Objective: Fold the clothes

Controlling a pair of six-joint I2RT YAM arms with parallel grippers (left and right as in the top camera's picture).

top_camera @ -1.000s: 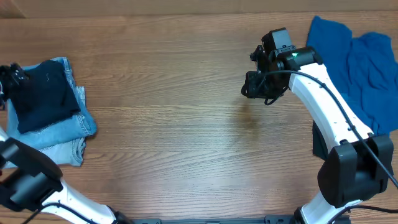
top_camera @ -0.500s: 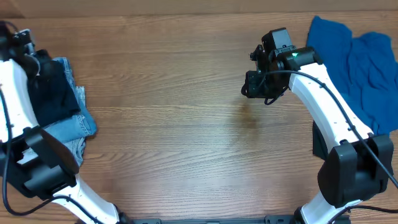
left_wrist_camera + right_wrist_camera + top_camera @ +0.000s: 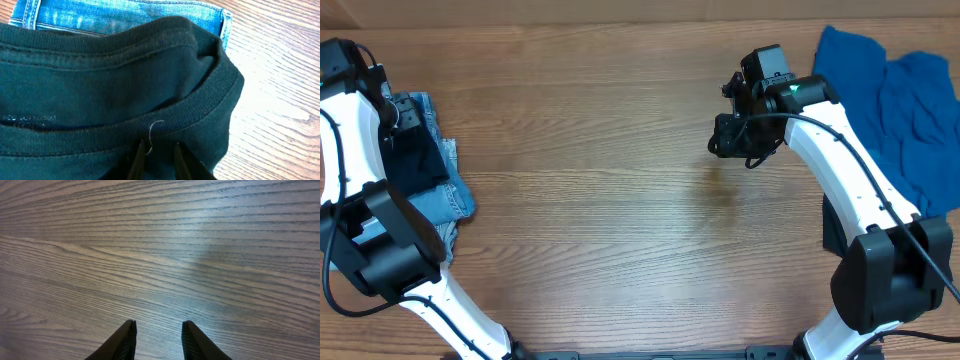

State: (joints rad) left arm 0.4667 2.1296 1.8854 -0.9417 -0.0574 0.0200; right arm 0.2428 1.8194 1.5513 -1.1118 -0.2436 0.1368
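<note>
The clothes lie in two places. At the far left a dark navy top [image 3: 415, 165] rests on folded light-blue jeans [image 3: 448, 205]; at the far right a bright blue garment [image 3: 900, 110] lies spread out. My left gripper [image 3: 402, 115] sits at the back edge of the dark top. In the left wrist view its narrow jaws [image 3: 159, 146] hover over the dark cloth just below the ribbed collar [image 3: 200, 110], with the jeans' waistband [image 3: 125, 20] behind. My right gripper [image 3: 720, 142] hovers open over bare wood [image 3: 158, 325], holding nothing.
A wooden table [image 3: 600, 200] spans the middle between the two piles. A dark thing [image 3: 832, 230] lies beside the right arm's base, partly hidden by the arm. The left arm's white links cross over the left pile.
My left arm has swung over the left pile to the dark top's back edge, and its jaws have closed down from wide. The right arm has not moved.
</note>
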